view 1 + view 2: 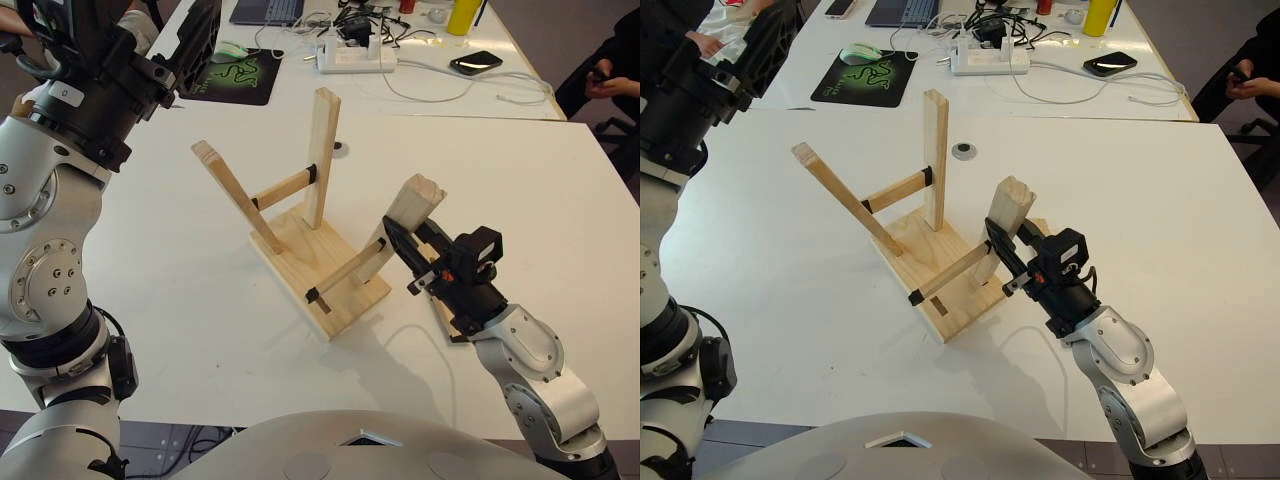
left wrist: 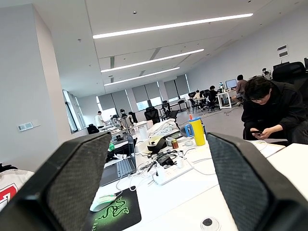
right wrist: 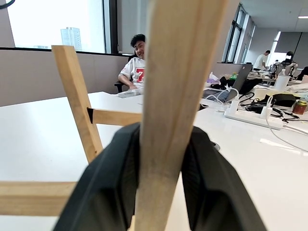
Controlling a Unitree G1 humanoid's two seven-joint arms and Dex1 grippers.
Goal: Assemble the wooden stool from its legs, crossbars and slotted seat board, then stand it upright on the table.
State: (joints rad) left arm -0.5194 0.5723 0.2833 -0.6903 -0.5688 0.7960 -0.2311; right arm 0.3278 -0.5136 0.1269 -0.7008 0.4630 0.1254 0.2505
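Note:
The seat board lies flat mid-table. Two wooden legs rise from it: one upright, one leaning to the left, joined by a crossbar. A third leg stands at the board's right side with a second crossbar running from it towards the front. My right gripper is shut on this third leg, its fingers pressed on both sides. My left gripper is raised at the far left, above the table, open and empty, with its fingers wide apart.
A small round grommet sits in the table behind the stool. At the back stand a black mouse mat, a power strip with cables, a phone and a yellow bottle. A flat wooden piece lies under my right wrist.

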